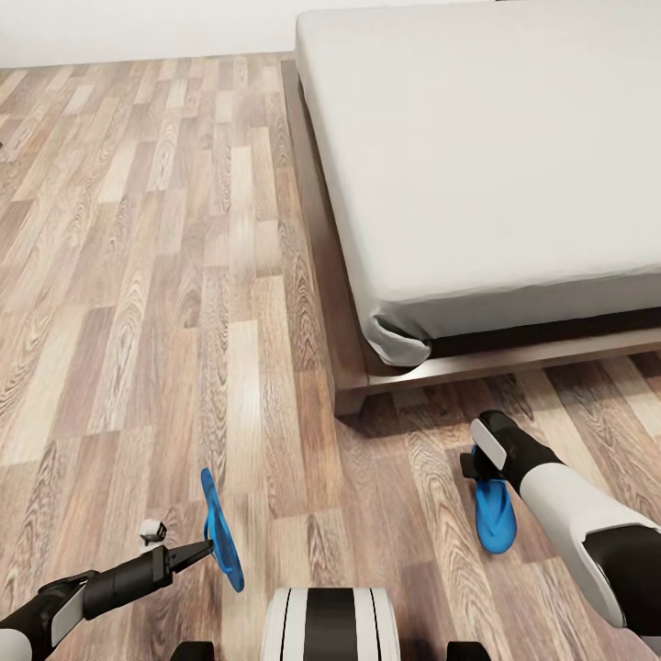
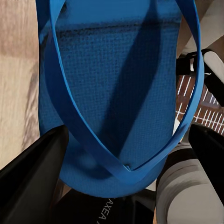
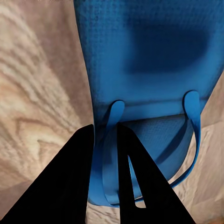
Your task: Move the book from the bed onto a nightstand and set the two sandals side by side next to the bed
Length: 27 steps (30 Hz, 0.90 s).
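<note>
My left gripper [image 1: 209,549] is shut on one blue sandal [image 1: 220,531], held on edge above the floor at the lower left. In the left wrist view that sandal [image 2: 116,84] spans the space between the two black fingers [image 2: 32,172]. My right gripper [image 1: 473,466] is shut on a strap of the other sandal [image 1: 496,519], low over the floor near the bed's foot corner. The right wrist view shows the fingers [image 3: 70,177] pinching the strap of that sandal [image 3: 149,56]. The bed [image 1: 487,156] has a bare grey mattress. The book and nightstand are out of view.
The dark wooden bed frame [image 1: 317,239] runs along the mattress's left side and foot, with its corner post near the middle of the head view. Open wood-plank floor [image 1: 138,275] stretches left of the bed. My own base [image 1: 330,624] shows at the bottom edge.
</note>
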Available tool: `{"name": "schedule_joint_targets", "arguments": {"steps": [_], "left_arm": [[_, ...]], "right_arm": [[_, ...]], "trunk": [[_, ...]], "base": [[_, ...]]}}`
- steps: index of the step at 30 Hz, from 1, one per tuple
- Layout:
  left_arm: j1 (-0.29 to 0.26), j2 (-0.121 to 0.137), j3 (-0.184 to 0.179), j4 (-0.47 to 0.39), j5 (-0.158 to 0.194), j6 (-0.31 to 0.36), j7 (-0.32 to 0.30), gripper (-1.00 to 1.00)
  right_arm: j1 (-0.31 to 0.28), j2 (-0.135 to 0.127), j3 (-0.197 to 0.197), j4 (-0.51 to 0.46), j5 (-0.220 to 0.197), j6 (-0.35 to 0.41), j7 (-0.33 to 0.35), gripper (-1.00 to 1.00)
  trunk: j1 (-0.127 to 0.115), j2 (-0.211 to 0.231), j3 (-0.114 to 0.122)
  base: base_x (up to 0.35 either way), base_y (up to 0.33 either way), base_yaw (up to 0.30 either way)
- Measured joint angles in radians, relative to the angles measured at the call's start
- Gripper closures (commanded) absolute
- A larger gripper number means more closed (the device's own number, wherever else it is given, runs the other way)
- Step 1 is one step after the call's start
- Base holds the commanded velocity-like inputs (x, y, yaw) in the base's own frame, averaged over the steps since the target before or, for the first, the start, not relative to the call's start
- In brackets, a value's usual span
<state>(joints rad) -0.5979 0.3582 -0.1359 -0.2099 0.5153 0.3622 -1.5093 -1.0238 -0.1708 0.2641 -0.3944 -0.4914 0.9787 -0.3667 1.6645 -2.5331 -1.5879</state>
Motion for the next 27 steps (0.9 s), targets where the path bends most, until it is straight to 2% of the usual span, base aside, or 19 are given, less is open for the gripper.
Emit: {"name": "schedule_joint_targets", "arguments": {"steps": [16,21,27], "left_arm": [[0.000,0.000,0.000,0.000,0.000,0.000,0.000,1.00],[0.000,0.000,0.000,0.000,0.000,0.000,0.000,1.00],[0.000,0.000,0.000,0.001,0.000,0.000,0.000,1.00]], "right_arm": [[-0.003,0.000,-0.001,0.000,-0.002,0.000,-0.002,1.00],[-0.004,0.000,0.000,-0.001,-0.003,0.000,-0.002,1.00],[-0.004,0.000,-0.001,0.000,-0.002,0.000,-0.002,1.00]], "trunk": [[0.000,0.000,0.000],[0.002,-0.001,-0.019],[0.002,-0.001,-0.019]], "base": [[0.000,0.000,0.000],[0.000,0.000,0.000],[0.000,0.000,0.000]]}}
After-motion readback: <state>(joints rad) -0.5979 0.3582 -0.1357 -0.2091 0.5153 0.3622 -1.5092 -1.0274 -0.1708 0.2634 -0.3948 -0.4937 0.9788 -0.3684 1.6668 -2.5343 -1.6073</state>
